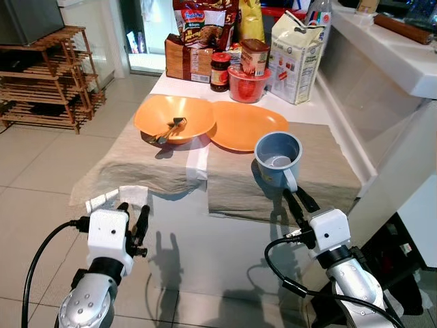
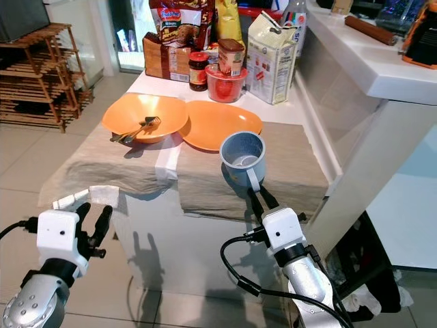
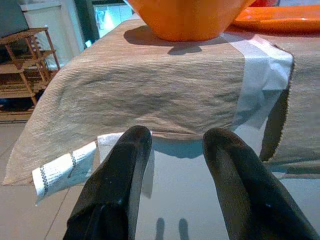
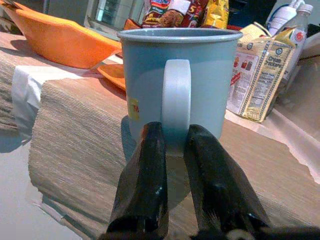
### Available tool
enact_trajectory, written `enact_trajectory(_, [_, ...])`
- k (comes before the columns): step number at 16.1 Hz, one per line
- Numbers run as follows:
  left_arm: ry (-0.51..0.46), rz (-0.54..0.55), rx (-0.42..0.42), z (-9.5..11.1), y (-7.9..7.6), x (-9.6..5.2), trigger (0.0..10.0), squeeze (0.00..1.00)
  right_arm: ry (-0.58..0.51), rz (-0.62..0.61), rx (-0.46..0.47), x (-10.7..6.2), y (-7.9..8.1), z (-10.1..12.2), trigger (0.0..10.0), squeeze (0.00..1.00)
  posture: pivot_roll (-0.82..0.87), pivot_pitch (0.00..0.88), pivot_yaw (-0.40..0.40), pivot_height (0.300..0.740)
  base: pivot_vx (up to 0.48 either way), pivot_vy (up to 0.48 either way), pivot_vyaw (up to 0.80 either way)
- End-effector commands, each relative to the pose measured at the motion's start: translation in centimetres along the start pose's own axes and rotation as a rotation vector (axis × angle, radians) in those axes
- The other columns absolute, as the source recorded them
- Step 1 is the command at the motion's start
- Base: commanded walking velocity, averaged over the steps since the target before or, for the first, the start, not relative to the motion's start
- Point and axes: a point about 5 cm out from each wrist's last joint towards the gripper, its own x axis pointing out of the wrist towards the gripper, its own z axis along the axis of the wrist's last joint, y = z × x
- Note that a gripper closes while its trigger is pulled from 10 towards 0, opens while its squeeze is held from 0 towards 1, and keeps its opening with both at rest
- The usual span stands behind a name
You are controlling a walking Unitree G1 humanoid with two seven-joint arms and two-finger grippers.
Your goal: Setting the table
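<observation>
A blue mug is held upright just above the beige cloth at the table's near right, its white handle turned toward me. My right gripper reaches up from the table's front edge, its fingers pinched on either side of the handle's lower end, shut on it. An orange bowl holding a fork and spoon sits to the left, with an orange plate beside it. My left gripper is open below the cloth's front left edge, holding nothing.
A white paper slip hangs at the cloth's front left corner. Food packets, a jar, a red container and a carton crowd the table's back. A white counter runs along the right; a wooden rack stands far left.
</observation>
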Motion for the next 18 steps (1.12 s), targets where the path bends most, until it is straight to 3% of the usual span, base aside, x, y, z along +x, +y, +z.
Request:
enact_trajectory(1, [-0.011,-0.006,0.015,0.0,0.0,-0.4,10.0,0.00,0.003,-0.024,0.023,-0.4,-0.1,0.1,0.0,0.00,0.06,0.000,-0.040,0.740,0.000,0.000,0.00])
enact_trajectory(5, [0.000,0.045,-0.015,-0.9,0.2,-0.7,10.0,0.00,0.095,-0.021,0.130,-1.1,1.8,-2.3,0.0,0.00,0.06,0.000,-0.050,0.740,0.000,0.000,0.00])
enact_trajectory(11, [-0.030,0.044,-0.030,-1.1,0.3,-0.4,10.0,0.00,0.120,0.014,0.145,-0.5,4.1,-3.4,0.0,0.00,0.08,0.000,-0.058,0.740,0.000,0.000,0.00])
enact_trajectory(12, [-0.032,0.040,-0.024,-1.1,0.3,-0.3,10.0,0.00,0.112,0.012,0.144,-0.3,3.8,-3.2,0.0,0.00,0.08,0.000,-0.057,0.740,0.000,0.000,0.00])
enact_trajectory(15, [-0.065,0.054,-0.048,-0.7,0.7,0.2,10.0,0.00,0.062,-0.003,0.133,1.5,0.6,-1.8,0.0,0.00,0.08,0.000,-0.061,0.740,0.000,0.000,0.00])
enact_trajectory(18, [-0.086,0.056,-0.042,0.2,0.5,0.4,10.0,0.00,0.067,0.002,0.127,2.5,-0.5,-1.6,0.0,0.00,0.08,0.000,-0.062,0.740,-0.184,0.000,0.00])
